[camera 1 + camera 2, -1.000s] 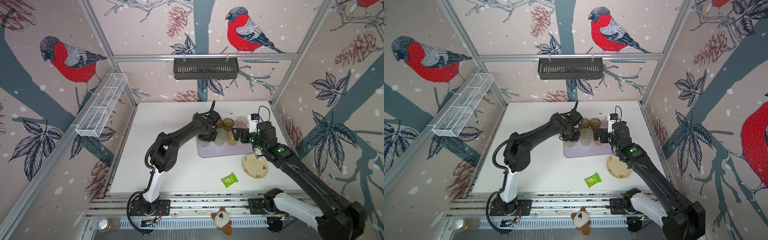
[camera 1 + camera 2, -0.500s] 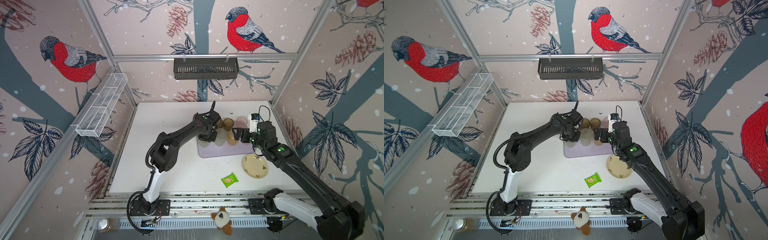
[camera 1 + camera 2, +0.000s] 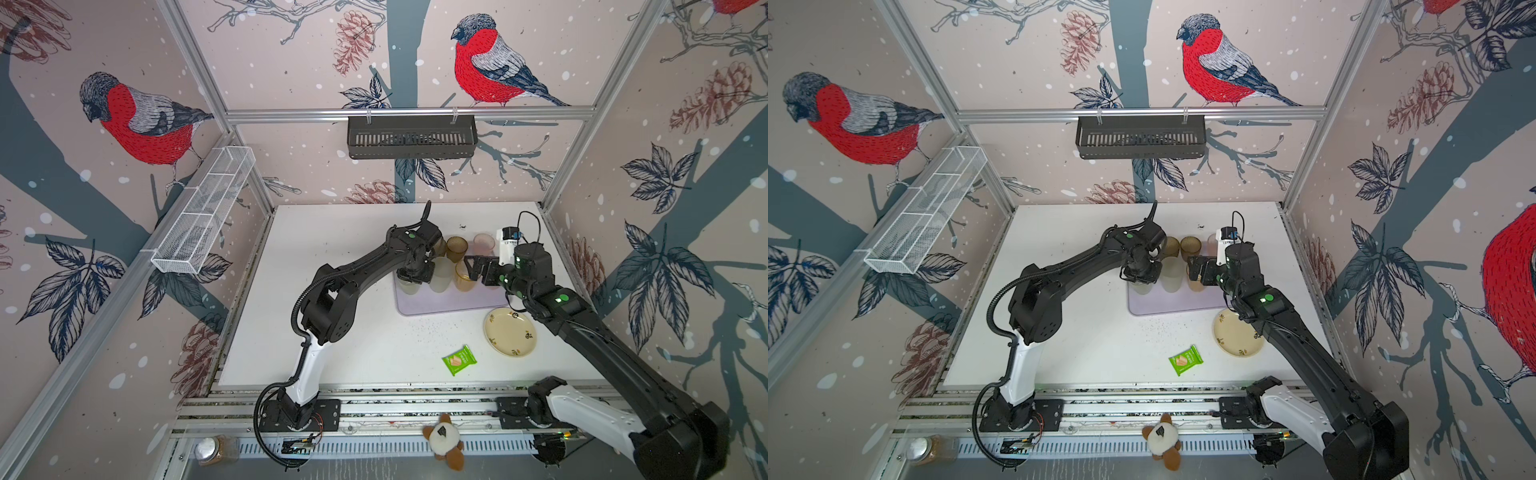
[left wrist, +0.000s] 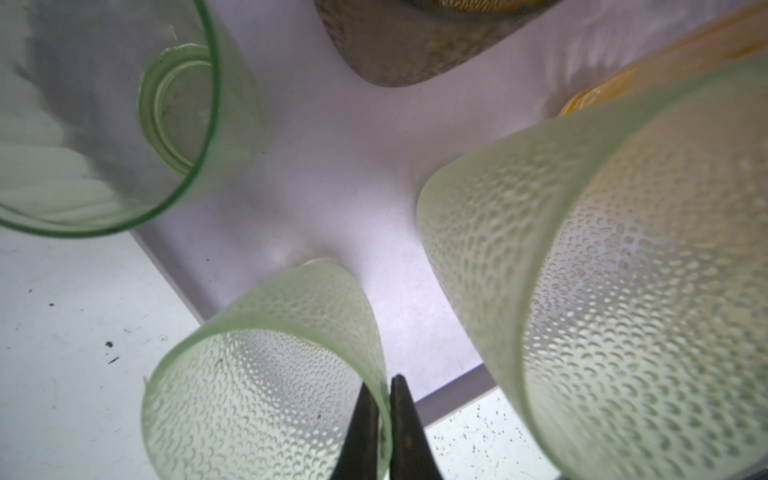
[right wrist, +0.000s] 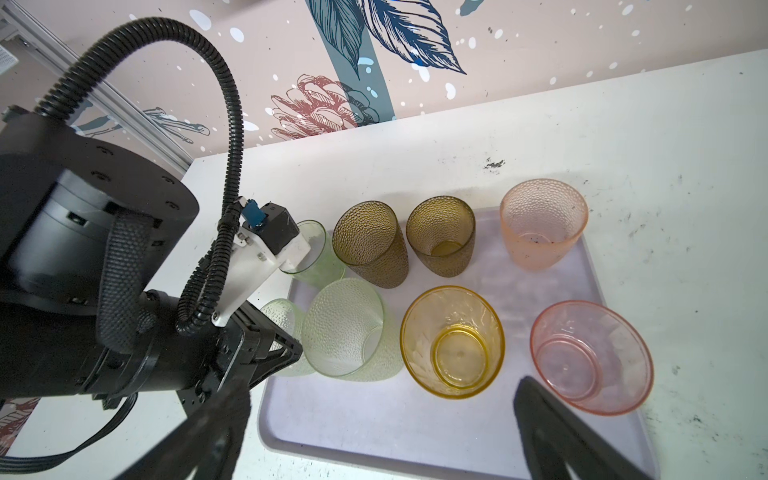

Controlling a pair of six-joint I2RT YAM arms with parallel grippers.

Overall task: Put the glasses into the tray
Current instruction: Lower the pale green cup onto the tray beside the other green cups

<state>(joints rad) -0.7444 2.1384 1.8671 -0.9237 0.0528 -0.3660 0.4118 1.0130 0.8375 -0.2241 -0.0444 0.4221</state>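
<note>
Translucent green, brown, amber, pink glasses (image 3: 441,274) crowd the lilac tray (image 3: 436,305), centre-right. Left gripper (image 4: 384,415) clamps a dimpled green glass (image 4: 257,395) at its rim; right gripper (image 5: 380,395) gapes empty.

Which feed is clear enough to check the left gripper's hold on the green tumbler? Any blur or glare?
Left wrist view: very close, left gripper pinching the dotted green tumbler wall, edges soft, no harsh glare. Right wrist view: tumblers sharp, own fingers blurred, left arm hides that grip. Both top views: evenly lit, tumblers too small.
</note>
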